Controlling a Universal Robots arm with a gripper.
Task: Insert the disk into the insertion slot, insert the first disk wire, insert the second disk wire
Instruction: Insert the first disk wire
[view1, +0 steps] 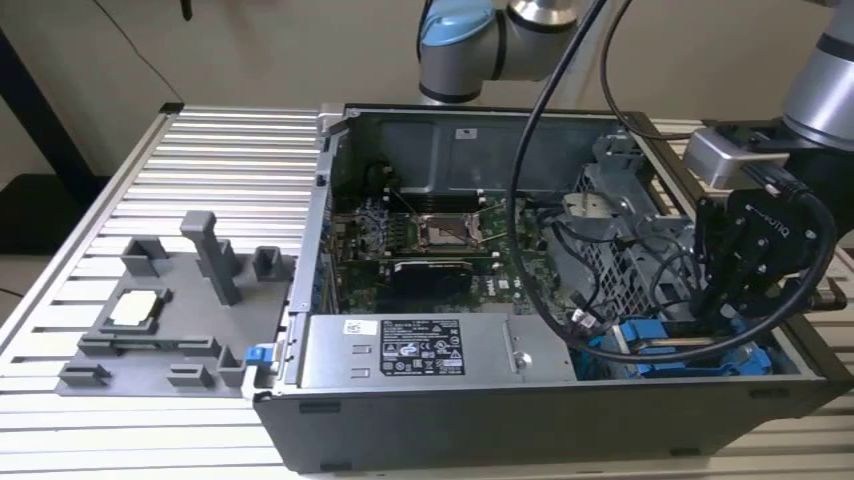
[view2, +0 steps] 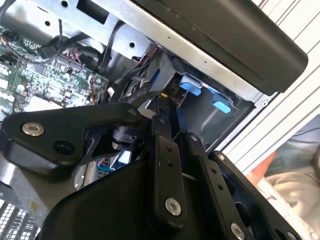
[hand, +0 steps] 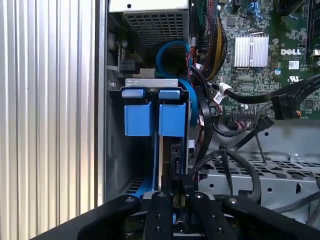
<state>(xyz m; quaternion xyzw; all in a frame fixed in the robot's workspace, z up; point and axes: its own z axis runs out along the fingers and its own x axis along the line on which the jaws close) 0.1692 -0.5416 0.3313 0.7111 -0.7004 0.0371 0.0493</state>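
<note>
I am holding the end effector (hand: 176, 186), fingers drawn together on something I cannot identify, against the near end of the disk (hand: 167, 160), which is standing edgewise inside the insertion slot (hand: 114, 160), its long axis running straight ahead.

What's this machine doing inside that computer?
A robot arm reaches into an open computer case. Its tool is shut on something small at the near end of the disk, a drive in a blue frame seen edge-on in the first wrist view. The disk stands in the insertion slot at the case's corner. Loose black wires lie beside it. Whether any is plugged into the disk cannot be told.
</note>
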